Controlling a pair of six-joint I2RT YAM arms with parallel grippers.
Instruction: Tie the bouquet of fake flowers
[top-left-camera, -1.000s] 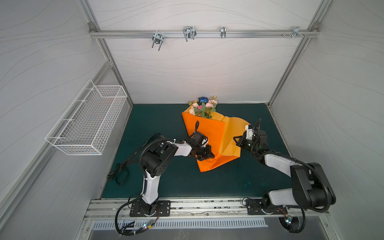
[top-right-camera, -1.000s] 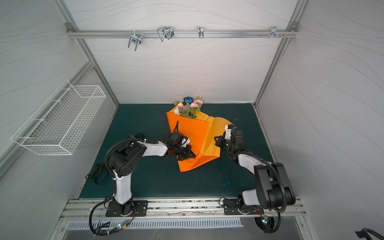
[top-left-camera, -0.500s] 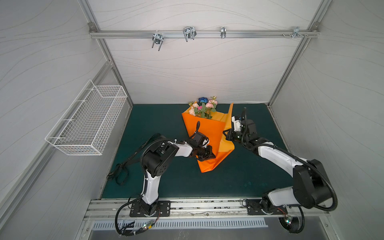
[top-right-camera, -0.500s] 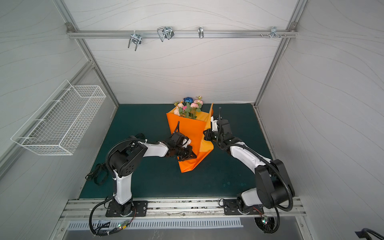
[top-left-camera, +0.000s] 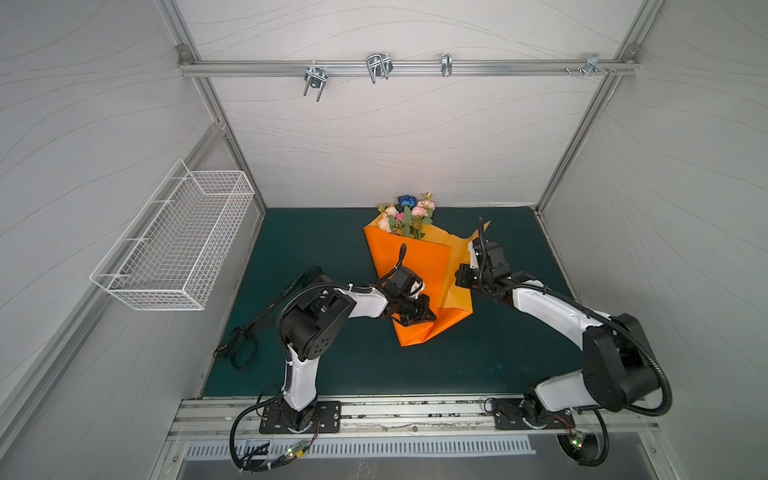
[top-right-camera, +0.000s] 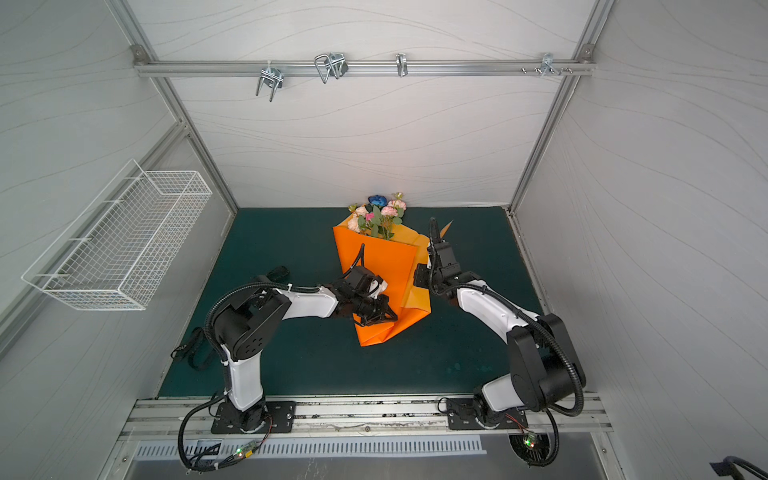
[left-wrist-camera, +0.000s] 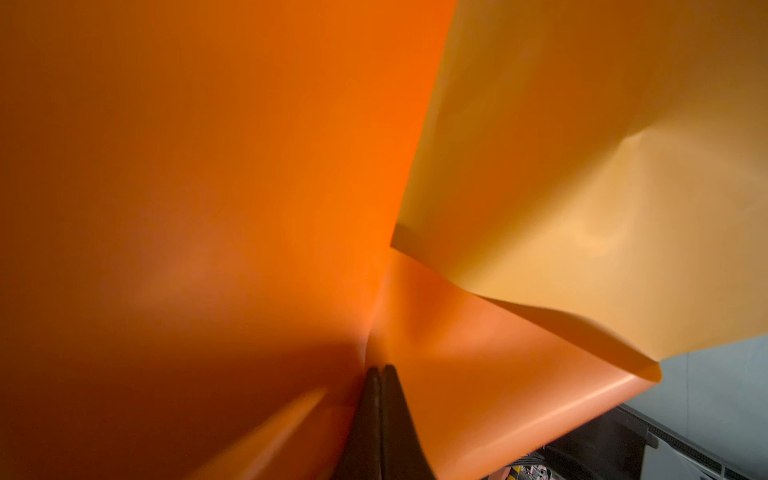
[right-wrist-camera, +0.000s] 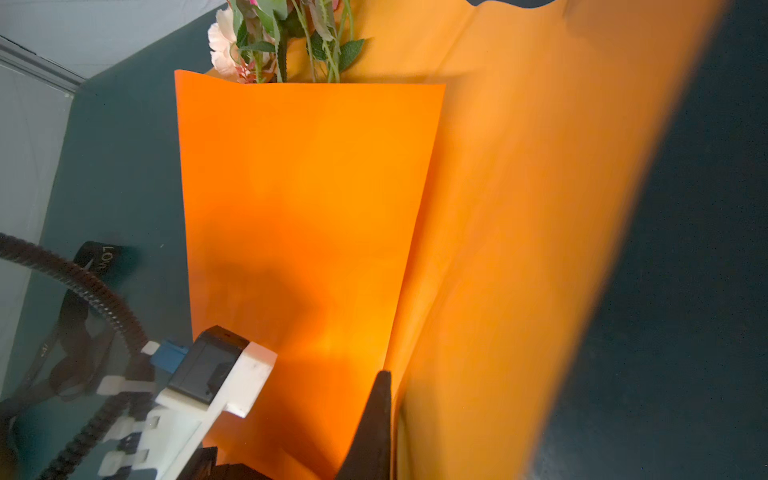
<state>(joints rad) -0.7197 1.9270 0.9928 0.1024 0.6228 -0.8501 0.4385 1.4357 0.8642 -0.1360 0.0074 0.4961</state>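
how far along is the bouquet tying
Done: the bouquet of fake flowers lies in the orange paper, one flap folded over. In hand: left gripper pinches the paper low; right gripper is at the raised flap. To do: the black ribbon lies unused; nothing tied.

The left arm (top-left-camera: 365, 305) and the right arm (top-left-camera: 548, 309) are built of smooth white shells set between bulky black joints. Black corrugated cables (right-wrist-camera: 89, 291) are run along them. Black base plates (top-left-camera: 300, 417), fastened with screws, are seen near the lower edge. The left gripper (left-wrist-camera: 379, 368) is finished in dark, tapered fingers (left-wrist-camera: 365, 419).
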